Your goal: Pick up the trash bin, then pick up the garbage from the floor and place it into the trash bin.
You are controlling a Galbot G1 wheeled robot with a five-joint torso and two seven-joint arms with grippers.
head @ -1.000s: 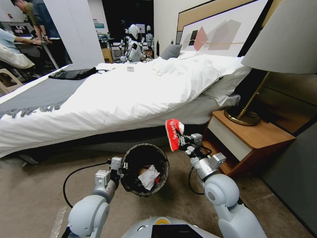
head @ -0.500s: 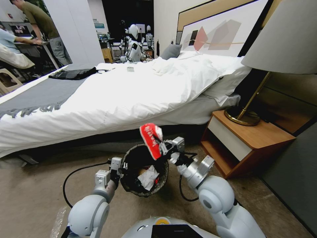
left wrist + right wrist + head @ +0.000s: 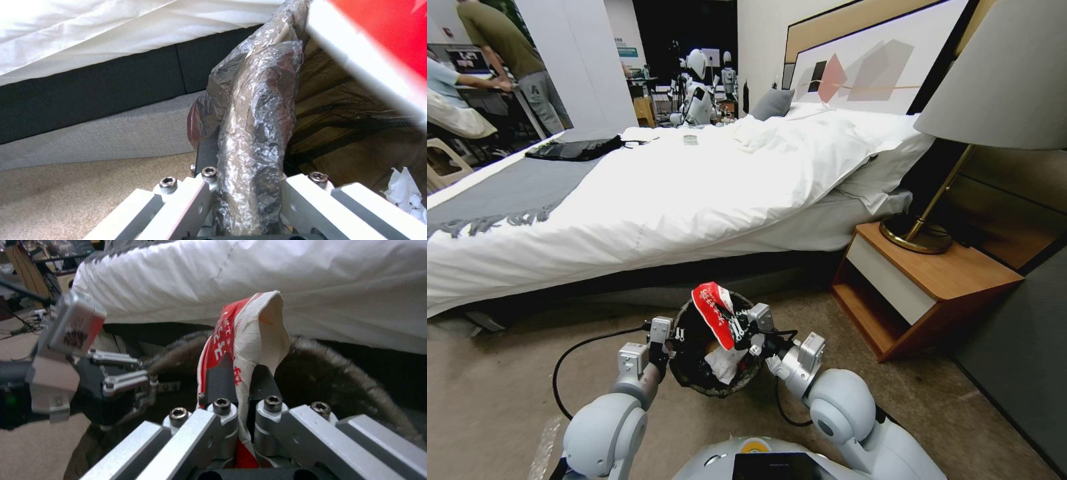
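From the head view, the left gripper clamped the trash bin rim, steadying it. Left wrist: liner pinched. Right wrist: the right gripper pinched the crushed cup above the opening, for dropping.

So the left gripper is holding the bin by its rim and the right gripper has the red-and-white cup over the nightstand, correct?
Not quite. The left gripper does hold the trash bin by its rim, and the right gripper has its jaws shut on the red-and-white cup, but the cup is over the bin's opening, not the nightstand, which stands off to the robot's right. The head view shows it.
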